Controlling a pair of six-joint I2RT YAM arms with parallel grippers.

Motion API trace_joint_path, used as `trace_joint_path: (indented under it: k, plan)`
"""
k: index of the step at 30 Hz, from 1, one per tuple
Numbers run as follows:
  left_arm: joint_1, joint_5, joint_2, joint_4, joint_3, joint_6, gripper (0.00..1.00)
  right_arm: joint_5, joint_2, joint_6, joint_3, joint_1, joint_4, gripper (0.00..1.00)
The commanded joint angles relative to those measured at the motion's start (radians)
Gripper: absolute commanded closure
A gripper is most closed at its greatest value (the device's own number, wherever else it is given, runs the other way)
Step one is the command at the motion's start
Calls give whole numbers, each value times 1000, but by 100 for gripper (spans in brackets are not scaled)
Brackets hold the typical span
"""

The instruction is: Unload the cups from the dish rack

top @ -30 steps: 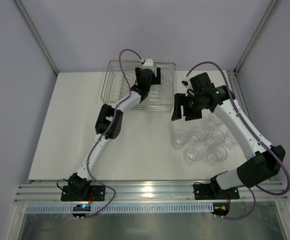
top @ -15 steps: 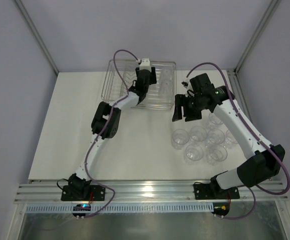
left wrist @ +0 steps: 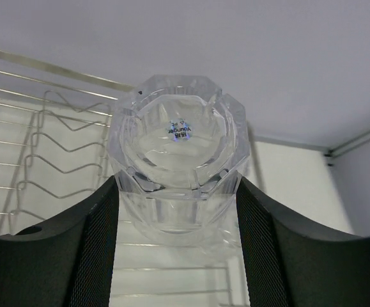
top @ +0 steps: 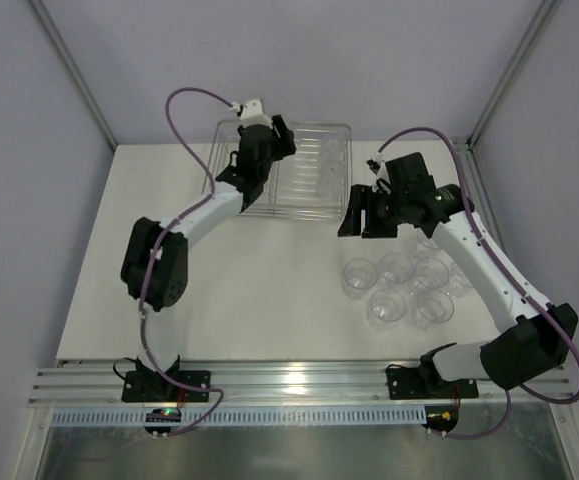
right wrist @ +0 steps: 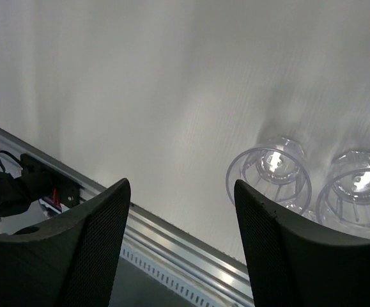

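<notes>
Since a second ago the left arm has swung leftward and lifted, so we now find the left gripper (left wrist: 177, 185) over the left part of the shallow silvery wire dish rack (top: 314, 208) rather than its middle. Its fingers are clamped on one clear faceted plastic tumbler (left wrist: 179, 137), held above the rack's wires (a small label shows through it). The right gripper (right wrist: 181, 188) hangs just right of the rack, its fingers spread with nothing between them. Several identical clear tumblers (top: 399, 285) stand clustered on the white table (top: 249, 280) nearby.
</notes>
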Motion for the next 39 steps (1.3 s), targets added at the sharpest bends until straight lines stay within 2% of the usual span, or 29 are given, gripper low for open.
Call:
trace_joint_path:
  k: [1,2,3,4,5,7,8,9,12,16,19,30,33,36,37,39]
  plan:
    - [9,102,-229,57,-137,-233,100,-111,-69,71,-54,-9,207,31]
    - [13,140,-307,72,-236,-279,100,-176,-77,89,-96,-12,249,31]
    - [16,197,-335,83,-274,-389,100,-210,-98,135,-118,-15,289,31]
    - [18,254,-368,86,-317,-432,100,-247,-106,158,-143,-15,385,31]
    - [19,389,-391,90,-350,-478,100,-286,-115,187,-192,-17,436,31]
    - [19,535,-446,129,-464,-625,100,-365,-134,263,-233,-17,560,31]
    - [18,568,-457,168,-510,-681,100,-381,-137,283,-267,-17,591,31]
    - [16,593,-480,279,-618,-795,100,-408,-144,318,-284,-17,620,31]
    - [-4,612,-524,392,-783,-896,100,-456,-151,358,-339,-17,714,31]
    - [-37,589,-586,408,-901,-959,100,-476,-170,407,-391,-17,800,31]
    - [-56,584,-606,468,-969,-1011,100,-465,-171,402,-417,-17,792,31]
    - [-186,533,-538,656,-1046,-1187,100,-403,-161,320,-439,0,708,31]
    - [-235,515,-529,653,-1041,-1200,100,-389,-161,312,-442,2,703,33]
    - [-278,503,-520,656,-1038,-1216,100,-383,-158,298,-447,2,703,48]
    - [-290,500,-518,664,-1037,-1223,100,-383,-158,295,-450,0,702,64]
    - [-298,492,-515,673,-1040,-1232,100,-376,-160,295,-454,2,705,78]
